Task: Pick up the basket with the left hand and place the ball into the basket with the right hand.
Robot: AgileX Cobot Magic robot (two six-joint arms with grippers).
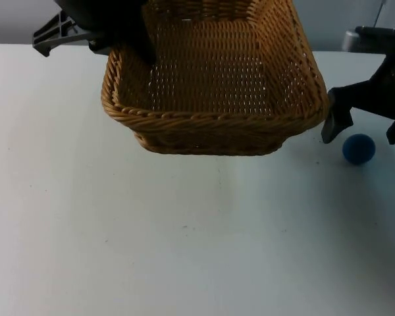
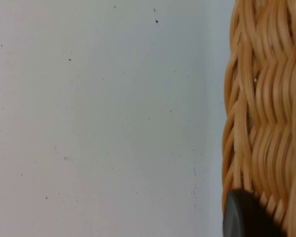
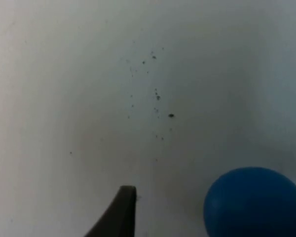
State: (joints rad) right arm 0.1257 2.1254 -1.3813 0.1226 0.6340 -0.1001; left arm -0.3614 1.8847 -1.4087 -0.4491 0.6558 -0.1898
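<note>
Table point(image 1: 184, 250): white top, bare surface nearest the top camera; fine dark specks on it in both wrist views.
Basket point(image 1: 214, 85): tan wicker, rectangular, open side up, at the far middle of the table in the top view. Its near wall faces the camera. It looks raised off the table and tilted, though contact with the surface cannot be confirmed. Woven wall point(image 2: 266, 123) seen close in the left wrist view, with white table beside it.
Left gripper point(image 1: 128, 36): at the basket's far left corner, on the rim; the black body covers the grip, so its fingers cannot be judged. One black fingertip point(image 2: 244, 215) sits against the weave in the left wrist view.
Ball point(image 1: 359, 149): blue, round, on the table to the right of the basket, apart from it. Also seen in the right wrist view point(image 3: 254, 202), resting on the white surface.
Right gripper point(image 1: 363, 130): just above the ball, fingers spread wide, one finger on each side of the ball, not touching it. One dark fingertip point(image 3: 118, 212) stands beside the ball in the right wrist view, with a gap between them.
</note>
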